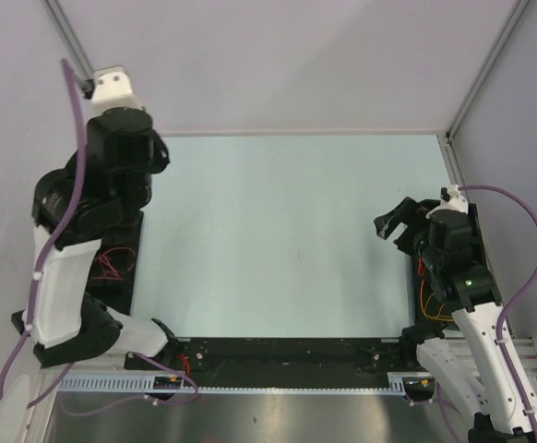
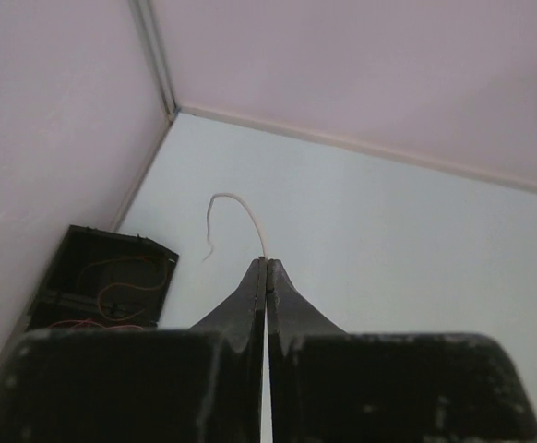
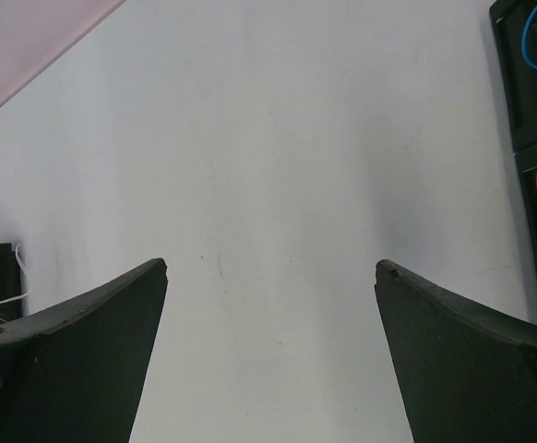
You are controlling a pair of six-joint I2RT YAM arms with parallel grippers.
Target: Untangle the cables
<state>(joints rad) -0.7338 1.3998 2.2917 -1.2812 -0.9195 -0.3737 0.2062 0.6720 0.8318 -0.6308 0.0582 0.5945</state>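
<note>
Your left jaws are clamped on one end of the pale cable (image 2: 246, 208), held above the bench (image 2: 388, 240), and the right jaws gape empty; expect it light, limp and springy, so grip near an end and draw gently.

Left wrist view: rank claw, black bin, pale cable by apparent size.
1. left claw, fills the bottom, though nearest the camera.
2. black bin.
3. pale cable, a thin curl pinched in the claw.

Pale table (image 1: 287, 231) bears left tray (image 2: 61, 277) and right tray (image 3: 504, 83) (both hold cables (image 2: 121, 286)).
</note>
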